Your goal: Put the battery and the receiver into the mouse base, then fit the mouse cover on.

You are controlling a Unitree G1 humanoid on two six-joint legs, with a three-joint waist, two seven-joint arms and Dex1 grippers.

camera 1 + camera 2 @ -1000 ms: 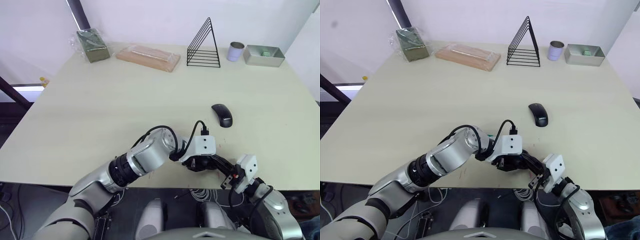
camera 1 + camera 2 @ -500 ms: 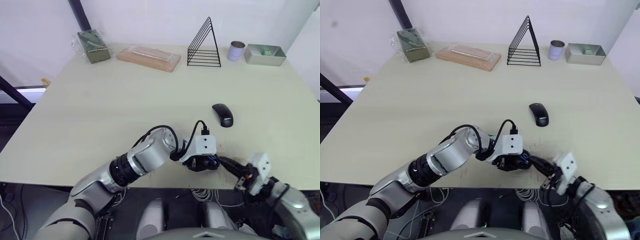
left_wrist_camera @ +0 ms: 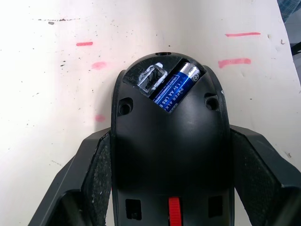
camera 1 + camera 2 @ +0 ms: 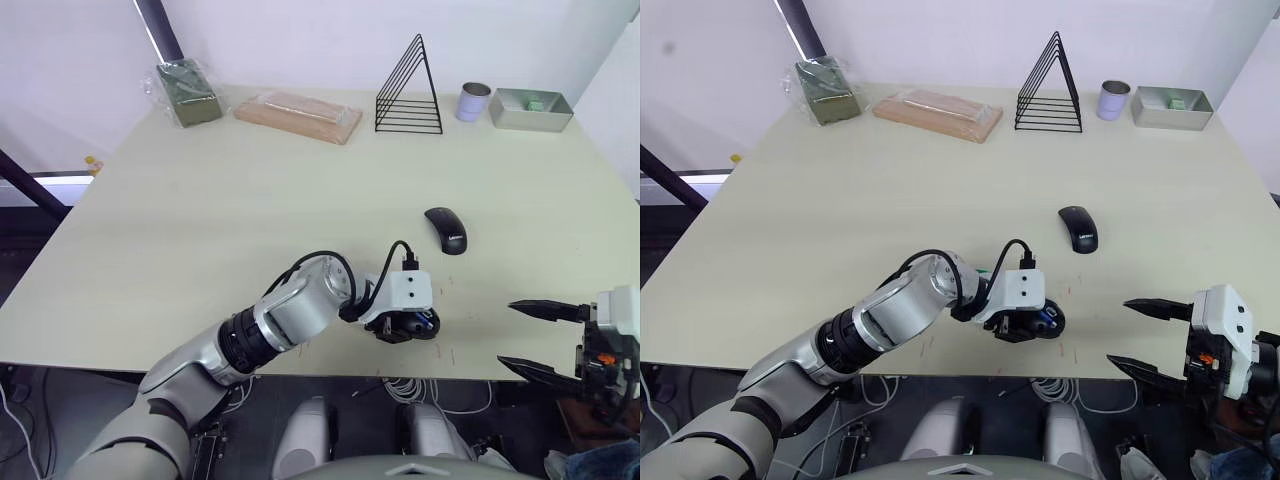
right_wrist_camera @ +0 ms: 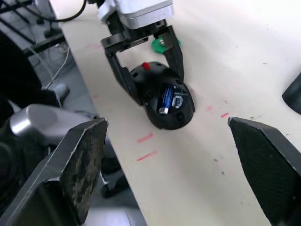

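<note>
The left gripper (image 3: 170,155) has its jaws closed on the sides of the mouse base (image 3: 170,141), pinning it on the worktop (image 4: 250,220) near the front edge. The base's long axis runs along the fingers, its open end pointing away from that wrist. In its compartment the battery (image 3: 178,88) lies slanted, silvery end outward, seemingly not fully pressed flat. Just beside it is a small pale-edged slot (image 3: 151,80), and I cannot tell whether the receiver is in it. A green disc (image 5: 161,43) lies on the worktop just behind the left gripper.

The right gripper (image 4: 1145,335) hangs off the front right of the worktop, jaws wide open and holding nothing, fingers pointing back toward the base. The base lies to its left, well apart.

The cover (image 4: 444,230) rests on the worktop beyond the base and a little to the right, long axis running roughly away from the robot. The right arm is the free one, so it is the likely arm to fetch it, reaching forward and inward

At the far right corner a grey tray (image 4: 524,112) holds a small green thing; a pale cup (image 4: 472,102) stands beside it
</note>
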